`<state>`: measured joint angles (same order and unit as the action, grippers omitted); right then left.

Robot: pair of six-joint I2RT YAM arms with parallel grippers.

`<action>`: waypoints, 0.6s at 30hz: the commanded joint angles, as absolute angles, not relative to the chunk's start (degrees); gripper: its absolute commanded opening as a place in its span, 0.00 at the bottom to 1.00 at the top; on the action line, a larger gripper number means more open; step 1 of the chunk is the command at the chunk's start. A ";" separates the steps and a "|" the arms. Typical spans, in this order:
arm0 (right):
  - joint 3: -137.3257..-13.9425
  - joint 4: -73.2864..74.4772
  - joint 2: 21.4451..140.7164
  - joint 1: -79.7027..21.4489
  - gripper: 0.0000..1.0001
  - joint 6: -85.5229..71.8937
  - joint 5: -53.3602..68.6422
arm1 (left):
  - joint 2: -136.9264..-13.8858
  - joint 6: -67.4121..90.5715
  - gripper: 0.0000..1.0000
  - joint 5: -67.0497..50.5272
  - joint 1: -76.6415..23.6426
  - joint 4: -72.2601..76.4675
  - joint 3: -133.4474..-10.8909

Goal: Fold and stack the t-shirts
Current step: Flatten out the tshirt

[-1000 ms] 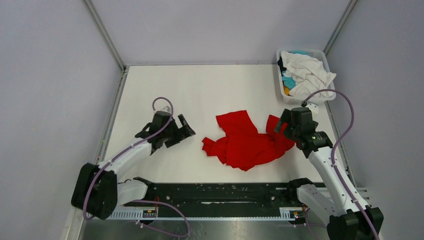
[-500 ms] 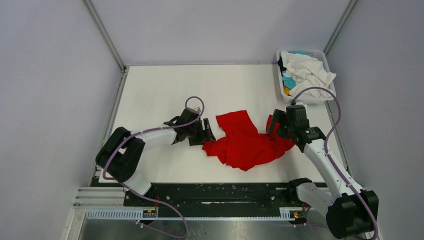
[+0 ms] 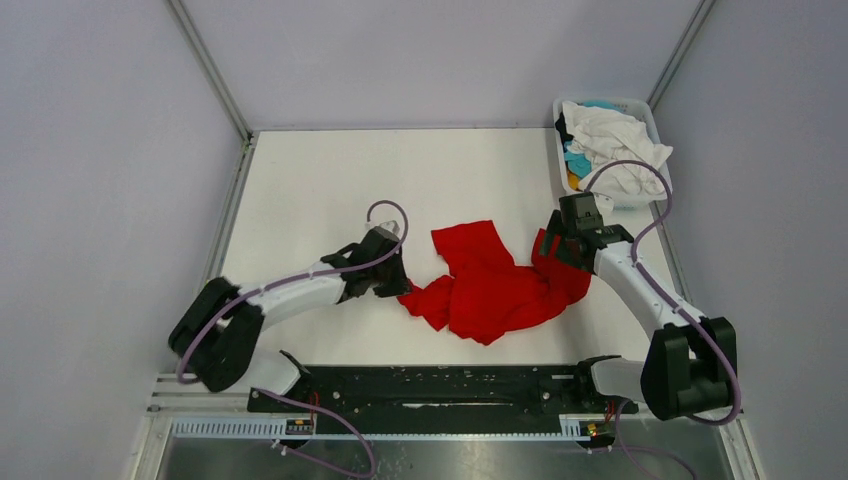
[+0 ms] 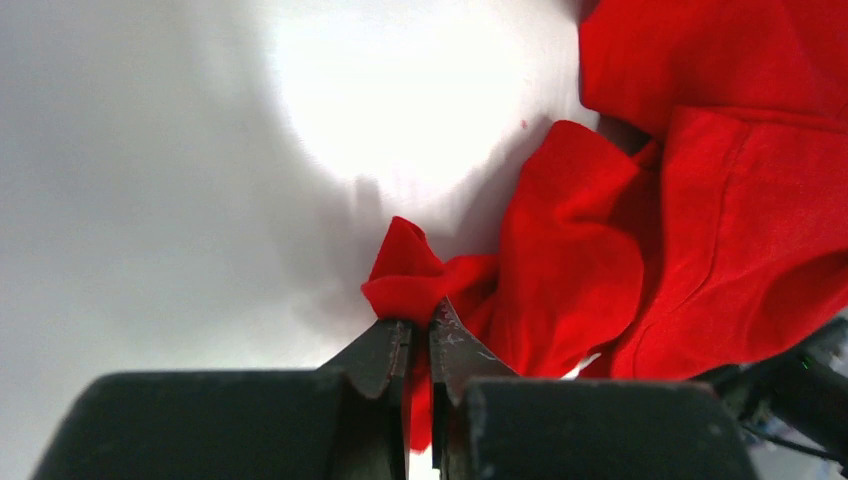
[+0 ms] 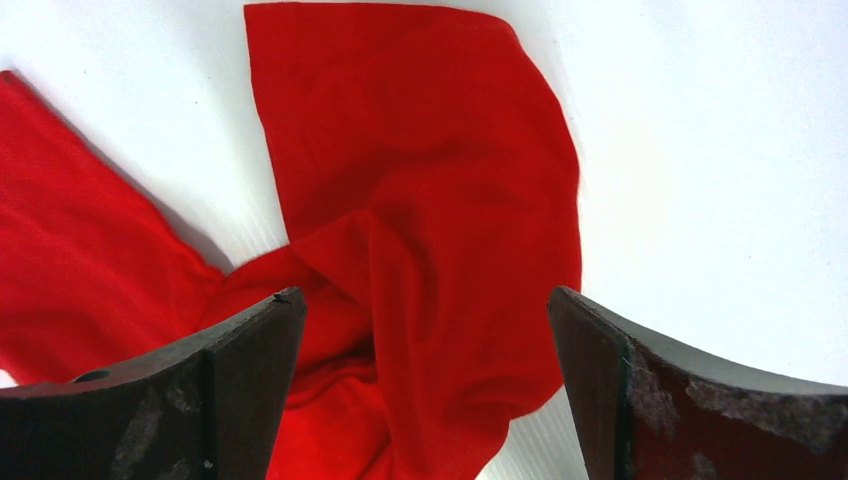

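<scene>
Red t-shirt [image 3: 495, 285]: crumpled, lay mid-desk [image 3: 320, 190], between both arms. Left tool [image 4: 420, 345]: clenched on a bunched fold at the shirt's left edge. Right tool [image 5: 425, 310]: jaws spread wide over the shirt's right side, grasping nothing. White basket [image 3: 558, 150]: far right corner, held other t-shirts [image 3: 620, 140], white and turquoise

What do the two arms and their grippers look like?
The left arm and right arm have white links, black joints and a purple cable each. The left gripper and right gripper have dark tapered fingers with scuffed faces.
</scene>
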<state>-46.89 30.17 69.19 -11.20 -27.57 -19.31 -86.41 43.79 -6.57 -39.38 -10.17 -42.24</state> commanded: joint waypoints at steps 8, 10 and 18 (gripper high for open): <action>-49.77 31.86 75.42 -10.95 0.99 -28.43 -16.83 | -61.27 43.61 0.00 15.41 -35.04 -23.43 -34.90; -48.20 30.85 76.64 -10.94 0.99 -29.91 -15.90 | -59.79 43.47 0.00 15.17 -34.66 -23.72 -34.66; -43.89 24.23 81.77 -10.99 0.81 -33.39 -2.42 | -57.38 44.15 0.00 13.79 -34.61 -22.26 -33.25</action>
